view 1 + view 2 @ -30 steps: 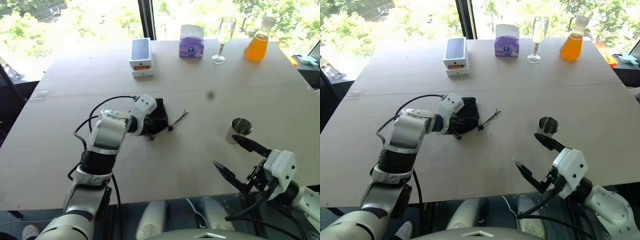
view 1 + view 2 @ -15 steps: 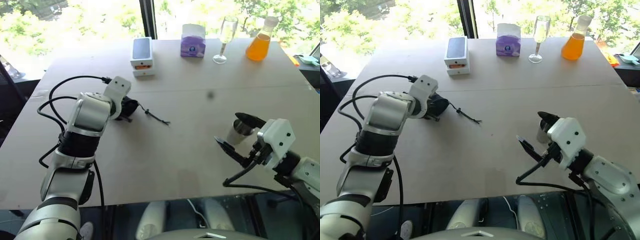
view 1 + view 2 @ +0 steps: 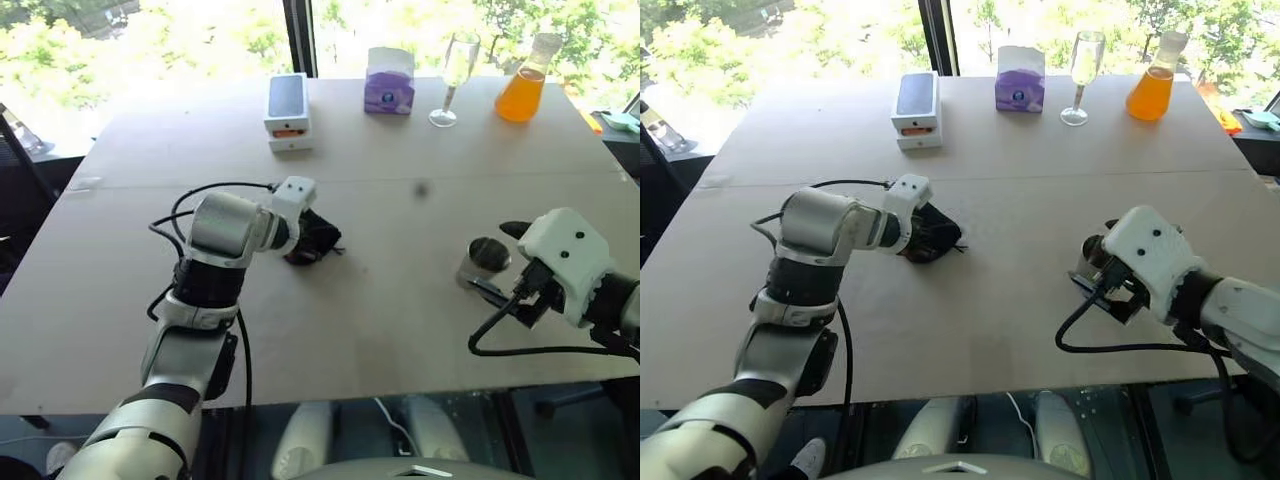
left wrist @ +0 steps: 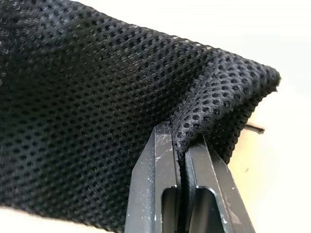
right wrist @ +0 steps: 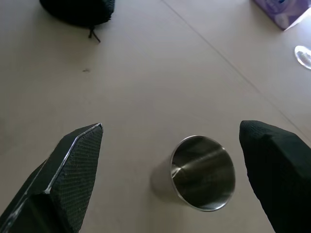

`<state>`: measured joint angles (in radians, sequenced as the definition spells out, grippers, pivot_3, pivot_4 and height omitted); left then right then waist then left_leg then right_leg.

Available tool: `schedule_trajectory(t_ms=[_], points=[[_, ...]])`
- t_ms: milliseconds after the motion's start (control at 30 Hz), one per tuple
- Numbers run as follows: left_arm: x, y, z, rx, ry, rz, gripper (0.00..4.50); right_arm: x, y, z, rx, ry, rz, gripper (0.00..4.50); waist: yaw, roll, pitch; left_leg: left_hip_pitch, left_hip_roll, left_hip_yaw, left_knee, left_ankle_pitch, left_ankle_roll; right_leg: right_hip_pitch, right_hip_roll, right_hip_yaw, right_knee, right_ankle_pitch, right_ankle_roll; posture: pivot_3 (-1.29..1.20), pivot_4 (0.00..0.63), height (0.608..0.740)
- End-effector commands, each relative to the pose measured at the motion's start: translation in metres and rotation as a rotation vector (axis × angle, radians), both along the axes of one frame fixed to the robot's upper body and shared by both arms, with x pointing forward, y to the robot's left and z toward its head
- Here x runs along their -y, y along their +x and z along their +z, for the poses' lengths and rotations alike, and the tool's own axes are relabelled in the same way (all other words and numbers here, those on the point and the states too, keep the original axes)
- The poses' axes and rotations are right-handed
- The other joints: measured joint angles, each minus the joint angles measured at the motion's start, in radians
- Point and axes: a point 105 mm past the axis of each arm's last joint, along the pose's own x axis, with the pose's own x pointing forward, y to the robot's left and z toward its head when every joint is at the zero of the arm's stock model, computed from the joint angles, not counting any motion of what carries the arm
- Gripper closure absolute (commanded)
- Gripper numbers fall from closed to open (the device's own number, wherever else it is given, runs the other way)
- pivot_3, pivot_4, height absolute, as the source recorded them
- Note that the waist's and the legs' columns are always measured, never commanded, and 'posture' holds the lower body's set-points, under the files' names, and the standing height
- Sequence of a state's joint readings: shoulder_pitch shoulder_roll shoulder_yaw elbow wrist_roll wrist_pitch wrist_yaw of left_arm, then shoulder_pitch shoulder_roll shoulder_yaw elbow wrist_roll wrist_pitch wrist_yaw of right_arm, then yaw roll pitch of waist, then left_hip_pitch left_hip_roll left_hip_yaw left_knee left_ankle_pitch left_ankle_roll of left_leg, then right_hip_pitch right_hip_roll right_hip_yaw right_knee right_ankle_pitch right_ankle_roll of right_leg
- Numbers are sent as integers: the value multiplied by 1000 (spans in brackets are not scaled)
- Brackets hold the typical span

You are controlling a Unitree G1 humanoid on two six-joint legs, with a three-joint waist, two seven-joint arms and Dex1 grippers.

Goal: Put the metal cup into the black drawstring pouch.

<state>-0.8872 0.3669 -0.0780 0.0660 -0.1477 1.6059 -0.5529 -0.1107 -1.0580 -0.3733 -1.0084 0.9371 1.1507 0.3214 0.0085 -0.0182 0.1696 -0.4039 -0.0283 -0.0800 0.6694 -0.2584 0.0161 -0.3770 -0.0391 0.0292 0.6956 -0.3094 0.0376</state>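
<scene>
Our right gripper (image 5: 170,160) has swung in, jaws apart, flanking the metal cup (image 5: 202,172); our left gripper (image 4: 180,145) stays clamped on the black drawstring pouch (image 4: 87,111); cup grasp looks next

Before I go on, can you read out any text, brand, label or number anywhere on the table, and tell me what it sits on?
No text is legible.
White phone box: a phone picture on the lid, an orange label on its front side, print too small to read.
Purple tissue box: a round mark on the front, too blurred to read.
Metal cup, black drawstring pouch, wine glass, flask of orange liquid: no markings visible.
</scene>
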Motion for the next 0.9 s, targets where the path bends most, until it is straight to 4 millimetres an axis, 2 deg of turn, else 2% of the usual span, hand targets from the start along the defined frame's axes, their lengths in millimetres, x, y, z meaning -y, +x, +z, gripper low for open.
schedule_trajectory(t_ms=[33, 400, 567, 833, 900], points=[[6, 3, 2, -11, -59, 1, 4418, 5, -1, 6, -6, -25, -36, 0, 4, 0, 0, 0, 0, 0, 0, 0, 0, 0, 0, 0, 0, 0, 0, 0, 150, 740], [11, 2, -5, -43, -121, -3, 4418, 19, 2, -4, -163, -73, -103, 0, 7, 0, 0, -1, -1, -1, 1, 1, -1, 0, -2, -2, 0, 0, 0, 0, 150, 740], [17, 3, -3, -23, -117, -16, 4418, 21, 16, -12, -187, -78, -144, 0, 7, 0, 0, -1, -2, -1, 1, 1, -2, 0, -3, -2, 0, 0, 0, 0, 150, 740], [15, 0, -2, -16, -115, -3, 4418, 13, 29, -28, -252, -106, -124, 0, 6, 0, 0, -3, -2, -2, 1, 3, -4, -1, -3, -3, 0, 0, 0, 0, 150, 740], [13, 0, -1, -13, -115, 5, 4500, 11, 34, -31, -257, -107, -127, 570, 6, 0, 0, -3, -2, -3, 1, 3, -4, -2, -3, -3, 0, 0, 0, 0, 150, 740]])
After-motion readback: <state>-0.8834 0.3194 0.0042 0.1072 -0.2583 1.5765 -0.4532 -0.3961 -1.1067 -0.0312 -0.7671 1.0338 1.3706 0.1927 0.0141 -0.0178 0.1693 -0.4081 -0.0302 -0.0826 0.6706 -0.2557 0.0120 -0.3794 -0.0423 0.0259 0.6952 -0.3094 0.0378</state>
